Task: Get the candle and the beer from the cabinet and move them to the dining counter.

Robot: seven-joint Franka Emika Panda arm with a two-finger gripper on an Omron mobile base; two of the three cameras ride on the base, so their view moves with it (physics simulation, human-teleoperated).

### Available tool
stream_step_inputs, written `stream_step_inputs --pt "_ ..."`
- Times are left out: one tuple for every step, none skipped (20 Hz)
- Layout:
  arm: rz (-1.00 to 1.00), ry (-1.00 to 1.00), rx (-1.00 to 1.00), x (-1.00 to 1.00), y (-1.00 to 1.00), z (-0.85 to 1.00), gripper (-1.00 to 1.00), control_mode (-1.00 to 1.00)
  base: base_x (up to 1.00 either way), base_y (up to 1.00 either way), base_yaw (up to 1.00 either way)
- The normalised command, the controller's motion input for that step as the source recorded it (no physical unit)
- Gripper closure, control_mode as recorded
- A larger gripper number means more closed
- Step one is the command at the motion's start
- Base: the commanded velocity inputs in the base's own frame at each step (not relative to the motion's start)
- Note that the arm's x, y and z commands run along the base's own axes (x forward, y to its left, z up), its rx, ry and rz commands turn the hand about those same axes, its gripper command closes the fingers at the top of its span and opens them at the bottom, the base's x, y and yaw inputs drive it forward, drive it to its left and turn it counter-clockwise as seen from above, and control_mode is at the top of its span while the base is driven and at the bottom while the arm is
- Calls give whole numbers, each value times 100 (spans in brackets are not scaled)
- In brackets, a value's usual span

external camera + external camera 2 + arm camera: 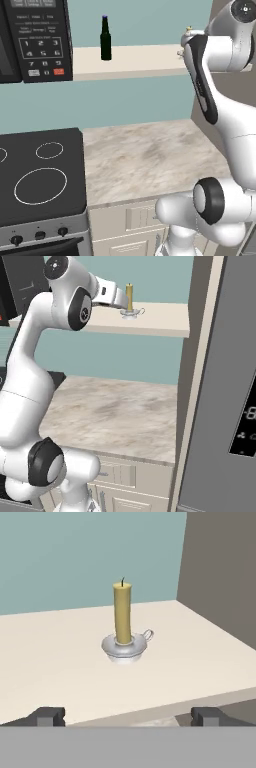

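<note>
Hand view: candle point(123, 614) before open gripper point(128, 716)

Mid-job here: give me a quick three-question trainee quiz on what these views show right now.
1. True or false: the two-finger gripper is shut on the pale-yellow candle in its round silver dish holder.
2. Multiple choice: the dark glass beer bottle with the purple cap stands on A) the black stove, B) the flat cream-beige shelf slab, C) the marbled worktop.
3. Fill in: on the shelf, the bottle stands nearest the black ____.

Key: 1 false, the jaws stand open, short of the candle. 2 B. 3 microwave.
</note>
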Motion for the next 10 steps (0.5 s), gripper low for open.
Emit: stream_step_inputs --pt "0 3 0 61 -14 0 -100 -100 0 0 0" --pt "0 4 1 59 -17 0 -100 -100 0 0 0" --pt "0 5 1 61 -22 0 -100 -100 0 0 0" --pt "0 4 1 59 -28 6 -100 -100 0 0 0" --pt "0 7 0 55 -28 10 -100 -100 0 0 0" --pt "0 15 0 56 -26 12 -100 -100 0 0 0" --pt "0 18 1 57 -24 13 -100 -100 0 0 0" --pt "0 19 2 59 -19 12 -100 -100 0 0 0" --pt "0 19 1 58 -13 11 -100 -100 0 0 0" --pt "0 22 2 59 -10 7 -100 -100 0 0 0"
